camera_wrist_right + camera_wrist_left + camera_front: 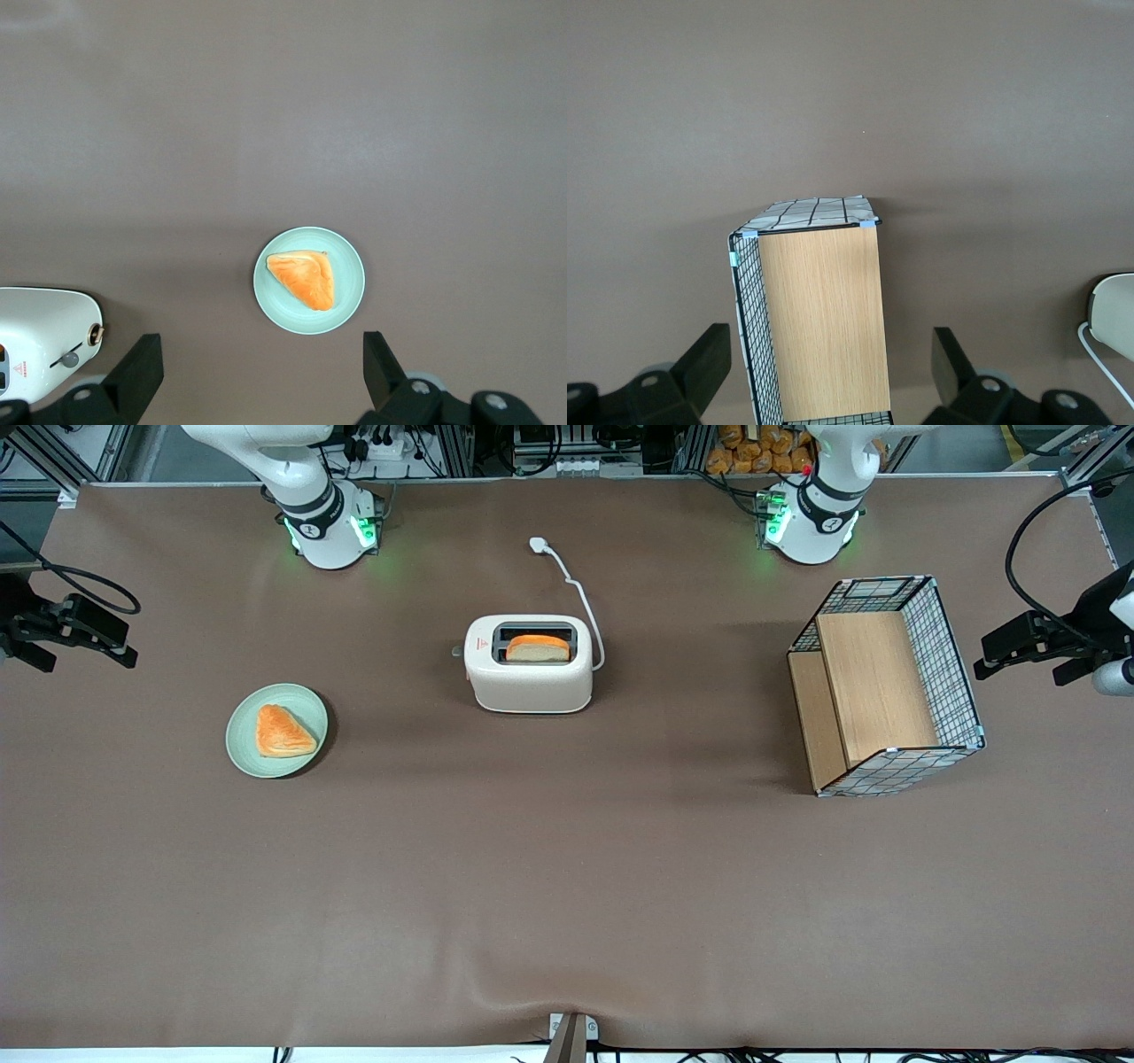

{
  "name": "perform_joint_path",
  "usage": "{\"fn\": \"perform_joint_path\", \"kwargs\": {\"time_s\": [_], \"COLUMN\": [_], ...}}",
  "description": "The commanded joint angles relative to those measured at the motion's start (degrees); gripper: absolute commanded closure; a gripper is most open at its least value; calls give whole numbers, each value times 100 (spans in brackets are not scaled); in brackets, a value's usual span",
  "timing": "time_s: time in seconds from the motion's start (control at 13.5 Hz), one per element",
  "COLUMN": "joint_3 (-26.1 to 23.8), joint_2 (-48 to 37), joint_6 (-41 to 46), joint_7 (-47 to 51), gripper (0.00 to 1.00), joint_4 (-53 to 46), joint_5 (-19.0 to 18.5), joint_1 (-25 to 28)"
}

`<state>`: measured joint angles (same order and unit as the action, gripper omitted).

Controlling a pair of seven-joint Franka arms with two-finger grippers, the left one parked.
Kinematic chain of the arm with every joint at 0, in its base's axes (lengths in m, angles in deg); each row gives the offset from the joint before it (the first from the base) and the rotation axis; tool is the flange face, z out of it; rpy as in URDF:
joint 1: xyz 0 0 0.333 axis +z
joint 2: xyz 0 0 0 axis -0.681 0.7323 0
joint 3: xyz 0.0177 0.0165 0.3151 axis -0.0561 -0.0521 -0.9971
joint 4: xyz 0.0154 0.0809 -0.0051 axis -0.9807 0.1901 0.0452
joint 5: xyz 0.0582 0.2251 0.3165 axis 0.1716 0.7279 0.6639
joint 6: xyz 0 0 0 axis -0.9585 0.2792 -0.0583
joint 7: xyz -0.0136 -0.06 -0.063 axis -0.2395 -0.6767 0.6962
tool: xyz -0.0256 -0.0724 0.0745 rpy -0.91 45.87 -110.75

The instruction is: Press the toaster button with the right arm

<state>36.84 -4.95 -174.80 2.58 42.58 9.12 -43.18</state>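
The cream-white toaster stands mid-table with a slice of bread in its top slot. Its small grey toaster button sticks out of the narrow end that faces the working arm's end of the table. In the right wrist view the toaster's end shows with the lever knob on it. The right arm's gripper hangs at the working arm's end of the table, well apart from the toaster. The gripper is open with nothing between its black fingers.
A pale green plate with an orange pastry lies between the gripper and the toaster, nearer the front camera. The white cord and plug trail from the toaster toward the arm bases. A wire-mesh wooden basket stands toward the parked arm's end.
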Motion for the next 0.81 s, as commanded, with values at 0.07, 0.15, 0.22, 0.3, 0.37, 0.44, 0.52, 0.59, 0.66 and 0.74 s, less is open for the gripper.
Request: {"fn": "perform_joint_path", "kwargs": {"time_s": [0.07,0.15,0.22,0.3,0.37,0.44,0.52,0.59,0.66,0.74], "joint_3": [-30,-30,-30,-30,-30,-21,-21,-12,5,5], "joint_2": [82,91,91,91,91,82,91,91,91,91], "joint_6": [4,-5,-5,-5,-5,-5,-14,-22,-22,-22], "joint_7": [-46,-47,-55,-64,-56,-3,6,6,-3,-3], "gripper": [0,0,0,0,0,0,0,0,0,0], "joint_4": [-169,-169,-160,-169,-169,-160,-151,-151,-151,-151], "joint_5": [-84,-75,-75,-92,-92,-84,-66,-57,-75,-83], "joint_1": [-62,-80,-89,-97,-89,-80,-97,-106,-115,-106]}}
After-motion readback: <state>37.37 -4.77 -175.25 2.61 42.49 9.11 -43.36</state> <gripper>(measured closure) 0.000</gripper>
